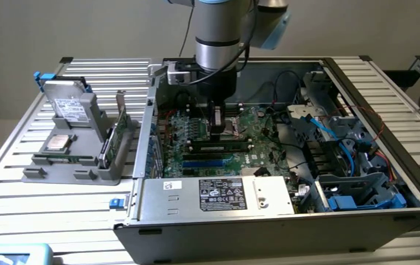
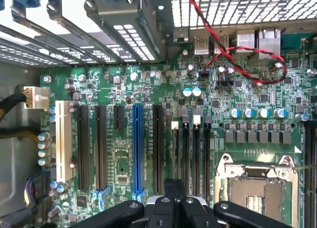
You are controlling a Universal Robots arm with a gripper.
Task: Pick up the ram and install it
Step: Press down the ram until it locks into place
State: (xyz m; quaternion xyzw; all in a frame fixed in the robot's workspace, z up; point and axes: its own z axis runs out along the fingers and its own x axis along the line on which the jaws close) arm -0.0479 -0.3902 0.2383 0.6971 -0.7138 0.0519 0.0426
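Note:
The ram, a long narrow stick with dark chips and a small pale label, lies along the memory slots on the green motherboard inside the open computer case. My gripper hangs straight down into the case, its tips just above and behind the ram. In the wrist view the black fingers are pressed together, shut, with nothing between them, over the near end of the memory slots. From there I cannot tell the ram from the slots.
The CPU socket lies beside the slots. Red-black wires and blue cables run inside the case. The power supply fills the case's front. A grey fixture at the exterior view's left holds a green expansion card and a drive.

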